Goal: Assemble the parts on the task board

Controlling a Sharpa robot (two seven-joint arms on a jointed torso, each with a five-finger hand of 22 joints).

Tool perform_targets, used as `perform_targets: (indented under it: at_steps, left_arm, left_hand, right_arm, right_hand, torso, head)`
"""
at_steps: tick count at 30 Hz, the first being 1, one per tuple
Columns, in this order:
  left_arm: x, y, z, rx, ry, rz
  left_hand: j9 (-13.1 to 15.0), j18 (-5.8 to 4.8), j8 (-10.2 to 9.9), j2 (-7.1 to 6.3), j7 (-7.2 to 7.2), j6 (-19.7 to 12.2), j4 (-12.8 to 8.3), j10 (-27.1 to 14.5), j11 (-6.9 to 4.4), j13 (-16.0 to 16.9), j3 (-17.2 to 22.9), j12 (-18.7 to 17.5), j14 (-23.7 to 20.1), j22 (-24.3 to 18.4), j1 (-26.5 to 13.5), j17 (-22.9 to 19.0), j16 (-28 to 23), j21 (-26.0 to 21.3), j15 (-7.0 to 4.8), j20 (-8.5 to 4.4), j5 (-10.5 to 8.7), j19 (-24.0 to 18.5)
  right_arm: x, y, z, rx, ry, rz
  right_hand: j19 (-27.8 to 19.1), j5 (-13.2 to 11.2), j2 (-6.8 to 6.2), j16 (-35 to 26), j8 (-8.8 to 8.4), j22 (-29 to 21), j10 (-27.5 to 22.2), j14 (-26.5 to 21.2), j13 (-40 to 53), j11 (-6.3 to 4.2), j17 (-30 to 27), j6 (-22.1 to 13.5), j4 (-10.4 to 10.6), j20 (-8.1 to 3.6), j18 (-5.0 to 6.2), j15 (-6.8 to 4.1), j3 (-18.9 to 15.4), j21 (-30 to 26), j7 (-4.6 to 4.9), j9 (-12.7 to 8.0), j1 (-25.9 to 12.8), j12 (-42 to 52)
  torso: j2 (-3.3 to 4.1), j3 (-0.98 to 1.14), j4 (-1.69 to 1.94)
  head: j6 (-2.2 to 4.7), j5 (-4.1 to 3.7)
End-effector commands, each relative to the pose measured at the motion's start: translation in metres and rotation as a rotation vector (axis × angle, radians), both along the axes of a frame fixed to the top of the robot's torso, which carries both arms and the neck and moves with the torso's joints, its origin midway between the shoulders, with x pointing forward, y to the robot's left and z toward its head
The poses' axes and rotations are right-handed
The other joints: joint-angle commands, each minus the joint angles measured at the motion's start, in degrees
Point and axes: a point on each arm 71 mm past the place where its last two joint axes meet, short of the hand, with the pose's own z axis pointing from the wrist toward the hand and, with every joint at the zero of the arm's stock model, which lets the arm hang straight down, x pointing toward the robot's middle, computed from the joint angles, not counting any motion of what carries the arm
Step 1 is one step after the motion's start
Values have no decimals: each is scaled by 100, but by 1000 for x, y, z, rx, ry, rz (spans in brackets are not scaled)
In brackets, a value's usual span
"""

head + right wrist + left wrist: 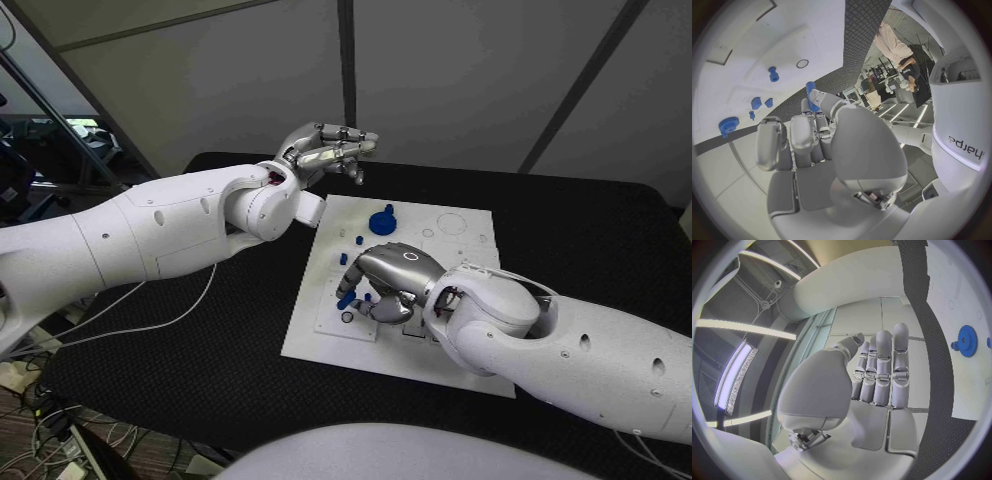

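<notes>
Over the white task board (411, 345), at its left-hand edge about midway along, the right hand (387, 285) is held above the small blue parts (346, 300). A blue piece (811, 89) shows just past its fingertips in the right wrist view, and its fingers (792, 137) are curled forward around that spot; whether the piece is actually pinched or merely touched I cannot tell. Further off, toward the far end of the board, stands the blue gear (382, 222), well apart from this hand.

Off the far left corner of the board, the left hand (329, 152) hangs above the black surface (173, 370), fingers (882, 365) straight and side by side, holding nothing.

For the step in hand, probably seating or picking one small piece, the sound course would be to confirm a firm pinch before lifting, keep the piece upright, and move slowly so the neighbouring pieces are not knocked. The free hand could steady the board's edge.
</notes>
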Motion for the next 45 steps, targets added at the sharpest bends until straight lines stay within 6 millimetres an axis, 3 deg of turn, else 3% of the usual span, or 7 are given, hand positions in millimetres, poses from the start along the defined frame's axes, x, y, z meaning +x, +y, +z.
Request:
perform_targets:
  at_steps: [1,20,30,45]
  left_arm:
    - [0,-2,1,-8,-4,-14]
    - [-1,0,2,-7,-5,-13]
    - [-1,0,2,-7,-5,-14]
    - [-1,0,2,-7,-4,-13]
  left_hand:
    - [-9,17,2,33,6,-8,-2,-43,-17,5,-25,37,-21,-6,-5,-7,-31,-22,21,-13,-24,-2]
    - [-11,18,2,44,7,-10,0,-51,-16,6,-32,47,-22,-13,-3,-18,-35,-32,21,-12,-23,-1]
    - [-11,18,2,44,7,-10,0,-51,-16,6,-32,47,-22,-13,-3,-18,-35,-32,21,-12,-23,-1]
    - [-12,18,3,49,8,-11,3,-55,-16,7,-37,53,-22,-17,-6,-24,-37,-38,22,-11,-23,0]
  right_arm:
    - [-1,2,-4,-11,20,30]
    - [3,2,-18,-117,15,19]
    - [6,2,-20,-165,-15,-6]
    - [-2,8,-25,-196,-5,31]
  right_hand:
    - [21,39,19,21,-20,286,134,78,37,-110,-5,-9,1,8,-66,-17,19,15,41,2,-41,24]
    - [20,42,21,29,-23,289,132,78,37,-105,3,-13,4,11,-66,-13,23,17,47,2,-52,13]
    - [23,39,20,33,-24,294,134,78,38,-104,7,-12,7,13,-67,-11,21,21,48,3,-61,9]
    - [19,36,22,32,-23,291,139,77,40,-104,2,-9,9,15,-66,-10,21,19,47,4,-69,6]
  torso:
    - [-5,4,-1]
    - [-9,4,0]
    - [-9,3,-8]
    - [-8,0,-4]
  head:
    - [-19,16]
    - [-82,53]
    - [-81,65]
    - [-113,88]
